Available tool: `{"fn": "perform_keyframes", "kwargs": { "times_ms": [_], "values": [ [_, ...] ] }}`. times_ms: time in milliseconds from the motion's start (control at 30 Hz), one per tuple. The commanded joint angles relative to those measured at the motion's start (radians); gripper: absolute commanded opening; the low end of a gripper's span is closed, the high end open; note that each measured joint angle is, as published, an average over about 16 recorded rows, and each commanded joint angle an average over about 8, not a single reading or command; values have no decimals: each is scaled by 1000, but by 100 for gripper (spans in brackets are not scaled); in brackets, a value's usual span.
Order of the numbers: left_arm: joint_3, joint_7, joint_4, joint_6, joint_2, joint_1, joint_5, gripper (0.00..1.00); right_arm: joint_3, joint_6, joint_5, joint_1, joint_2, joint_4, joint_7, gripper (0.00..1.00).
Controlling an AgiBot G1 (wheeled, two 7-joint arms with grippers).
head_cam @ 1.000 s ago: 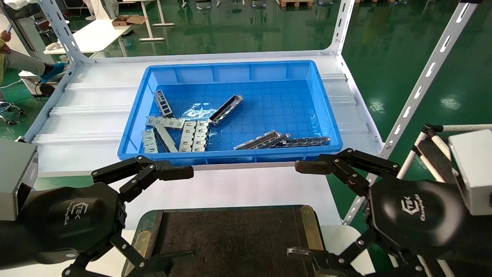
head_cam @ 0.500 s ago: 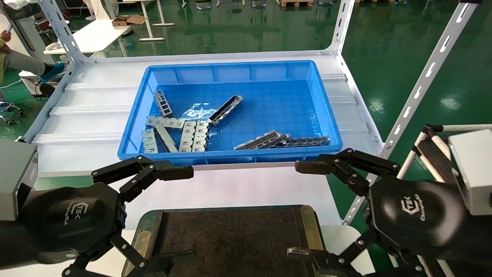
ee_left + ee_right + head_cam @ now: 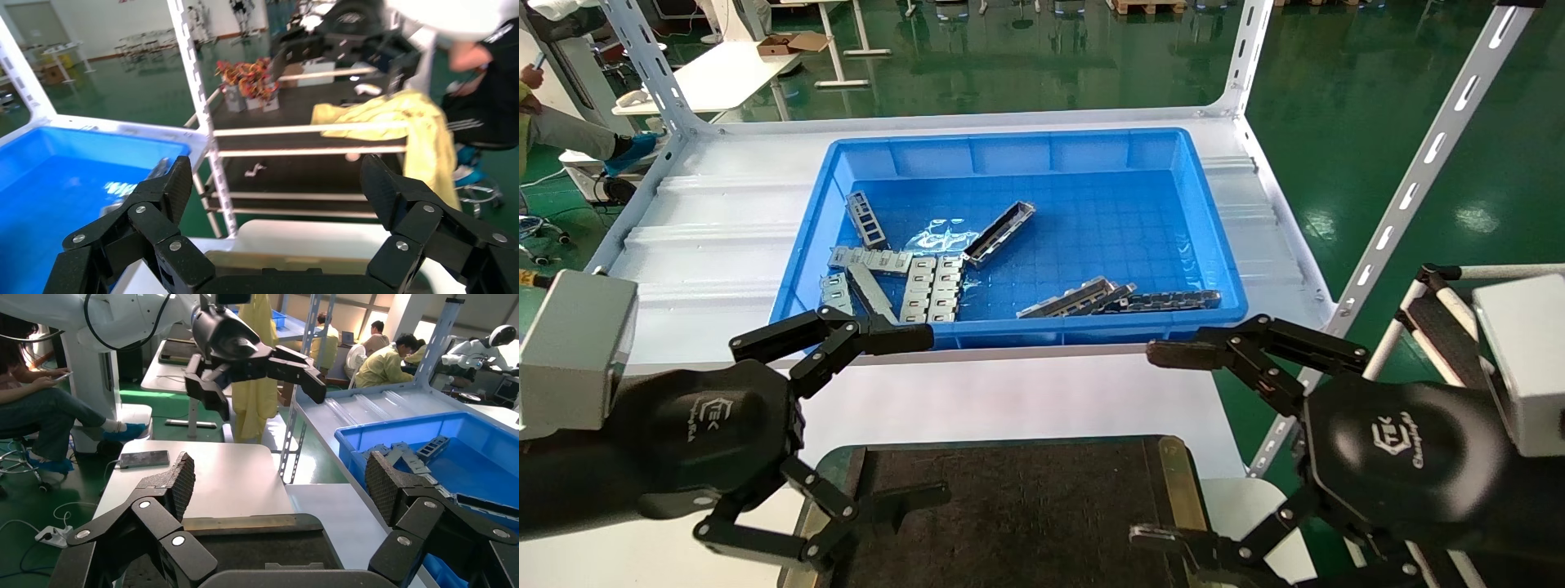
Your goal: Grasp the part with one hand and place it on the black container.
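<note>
Left gripper [image 3: 913, 415] moved toward blue bin [image 3: 1214, 245]

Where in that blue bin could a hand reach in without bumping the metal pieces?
The blue bin is bare across its far right half, between the far wall and the strips along the near wall. The near left corner is crowded with a cluster of strips. The black container is also bare.

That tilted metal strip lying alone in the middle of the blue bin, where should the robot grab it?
Grip the part across its middle, closing on the two raised long edges, coming straight down. It lies apart from the other strips, so there is room on both sides.
</note>
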Motion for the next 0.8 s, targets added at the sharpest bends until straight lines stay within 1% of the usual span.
{"fn": "perform_keyframes", "kwargs": {
  "times_ms": [33, 233, 400, 600, 800],
  "values": [
    [4, 2, 0, -18, 6, -6, 18, 100, 0, 0, 0, 0, 0, 0, 0, 100],
    [45, -18, 41, -93, 79, -75, 106, 100, 0, 0, 0, 0, 0, 0, 0, 100],
    [88, -25, 117, -162, 153, -151, 202, 100, -1, 0, 0, 0, 0, 0, 0, 100],
    [141, -6, 263, -260, 257, -240, 327, 100, -1, 0, 0, 0, 0, 0, 0, 100],
    [179, 61, 462, -350, 365, -318, 423, 100, -1, 0, 1, 0, 0, 0, 0, 100]
  ]
}}
